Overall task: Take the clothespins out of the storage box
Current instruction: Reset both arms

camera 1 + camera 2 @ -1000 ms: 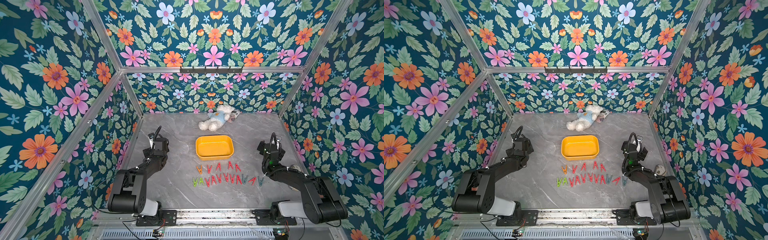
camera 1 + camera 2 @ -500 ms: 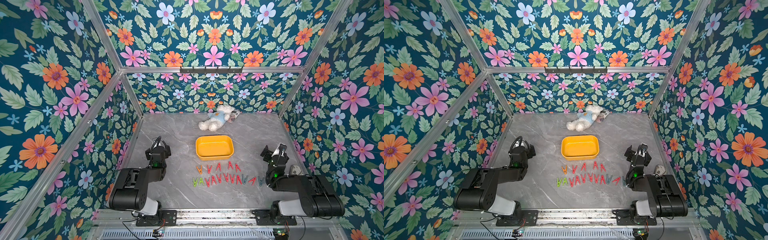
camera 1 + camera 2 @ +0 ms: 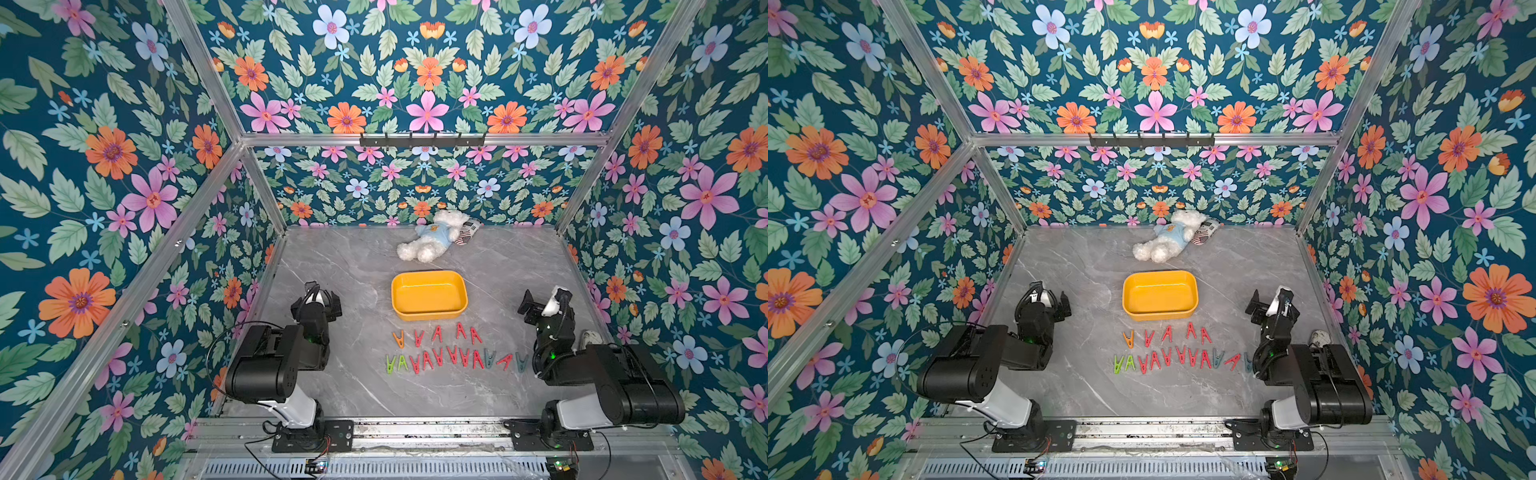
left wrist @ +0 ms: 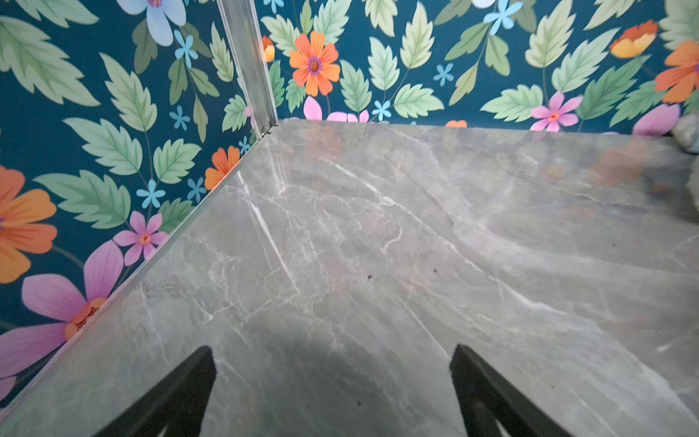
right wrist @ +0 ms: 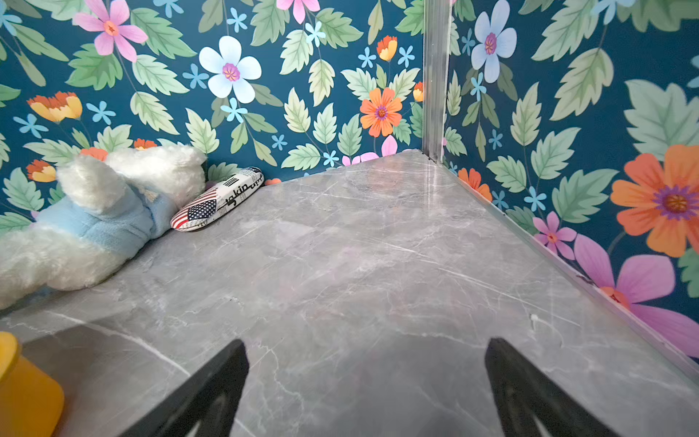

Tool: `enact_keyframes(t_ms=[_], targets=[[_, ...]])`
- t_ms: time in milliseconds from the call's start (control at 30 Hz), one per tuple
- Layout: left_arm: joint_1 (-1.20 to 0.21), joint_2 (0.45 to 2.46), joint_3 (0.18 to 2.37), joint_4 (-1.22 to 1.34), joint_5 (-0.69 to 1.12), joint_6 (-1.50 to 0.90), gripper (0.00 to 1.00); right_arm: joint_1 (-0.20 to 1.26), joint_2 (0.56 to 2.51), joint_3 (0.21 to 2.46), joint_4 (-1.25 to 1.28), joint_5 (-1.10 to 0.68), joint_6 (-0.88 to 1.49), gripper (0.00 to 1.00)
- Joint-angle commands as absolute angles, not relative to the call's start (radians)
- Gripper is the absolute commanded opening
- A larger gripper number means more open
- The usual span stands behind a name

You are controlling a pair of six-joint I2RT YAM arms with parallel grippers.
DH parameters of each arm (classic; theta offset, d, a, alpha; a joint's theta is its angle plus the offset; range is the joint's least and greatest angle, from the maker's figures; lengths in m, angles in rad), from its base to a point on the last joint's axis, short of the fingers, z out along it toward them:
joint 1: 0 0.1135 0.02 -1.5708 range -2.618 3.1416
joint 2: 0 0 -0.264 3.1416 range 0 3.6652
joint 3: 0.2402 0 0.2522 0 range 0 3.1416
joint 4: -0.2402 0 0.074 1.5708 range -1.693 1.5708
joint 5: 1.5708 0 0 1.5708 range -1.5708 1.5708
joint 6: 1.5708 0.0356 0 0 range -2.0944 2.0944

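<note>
Looks done to me: storage box (image 3: 430,314) empty, clothespins (image 3: 453,357) rowed toward worktop (image 3: 353,266) front edge, left gripper (image 4: 333,347) and right gripper (image 5: 365,340) gaping wide, empty; I'd just park.

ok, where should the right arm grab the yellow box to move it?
Pinch the storage box by its right-end wall, coming straight down with the right gripper, one finger inside. It's open-topped and empty, likely too wide to span, and the clothespins lie just off its near side.

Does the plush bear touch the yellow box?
Apart. In both top views, a strip of bare table lies between the bear and the box. The right wrist view shows the same gap.
</note>
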State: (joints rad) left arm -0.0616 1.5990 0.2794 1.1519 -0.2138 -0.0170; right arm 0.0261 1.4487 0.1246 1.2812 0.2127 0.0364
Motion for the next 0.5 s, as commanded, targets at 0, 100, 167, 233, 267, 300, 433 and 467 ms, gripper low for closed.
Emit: enact_keyframes(t_ms=[0, 100, 167, 233, 267, 300, 433, 467], targets=[[-0.058, 1.600, 0.281, 1.229, -0.203, -0.007, 1.00, 0.027, 1.450, 0.124, 1.360, 0.210, 0.028, 0.99], [-0.058, 1.600, 0.281, 1.230, -0.202, -0.006, 1.00, 0.026, 1.450, 0.124, 1.360, 0.210, 0.028, 0.99], [-0.059, 1.598, 0.281, 1.226, -0.201, -0.006, 1.00, 0.026, 1.450, 0.123, 1.360, 0.210, 0.028, 0.99], [-0.058, 1.598, 0.281, 1.227, -0.201, -0.006, 1.00, 0.027, 1.450, 0.124, 1.361, 0.209, 0.028, 0.99], [-0.059, 1.599, 0.281, 1.228, -0.201, -0.006, 1.00, 0.027, 1.450, 0.124, 1.359, 0.210, 0.027, 0.99], [-0.058, 1.599, 0.281, 1.228, -0.201, -0.006, 1.00, 0.027, 1.450, 0.126, 1.360, 0.209, 0.027, 0.99], [-0.058, 1.598, 0.279, 1.229, -0.201, -0.006, 1.00, 0.025, 1.449, 0.129, 1.350, 0.204, 0.028, 0.99], [-0.058, 1.599, 0.280, 1.229, -0.201, -0.006, 1.00, 0.026, 1.450, 0.129, 1.353, 0.204, 0.028, 0.99]])
